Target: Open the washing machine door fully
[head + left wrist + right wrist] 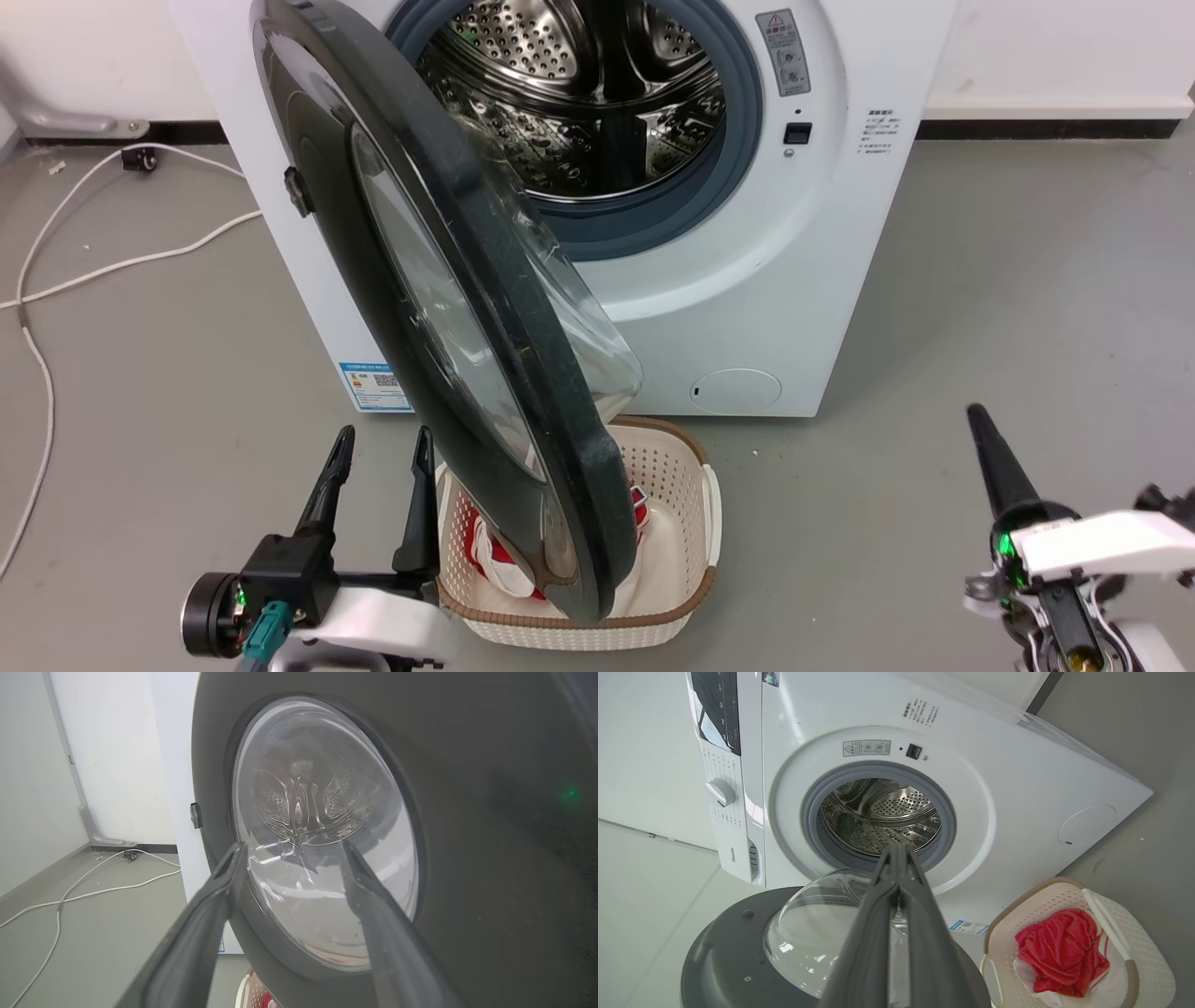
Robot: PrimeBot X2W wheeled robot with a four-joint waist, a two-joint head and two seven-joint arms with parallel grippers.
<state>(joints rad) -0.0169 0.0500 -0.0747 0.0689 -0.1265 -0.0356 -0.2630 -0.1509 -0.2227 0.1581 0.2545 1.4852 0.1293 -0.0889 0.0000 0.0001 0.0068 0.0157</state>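
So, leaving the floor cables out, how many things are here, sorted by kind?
Washing machine: 1
Washing machine door: 1
Laundry basket: 1
Red cloth: 1
Robot hands: 2, the left hand and the right hand
Total: 6

We're looking at a grey floor: the white washing machine stands on it, a cream laundry basket sits just in front, and a white cable trails off left.

basket before washer, door left — cable leftmost
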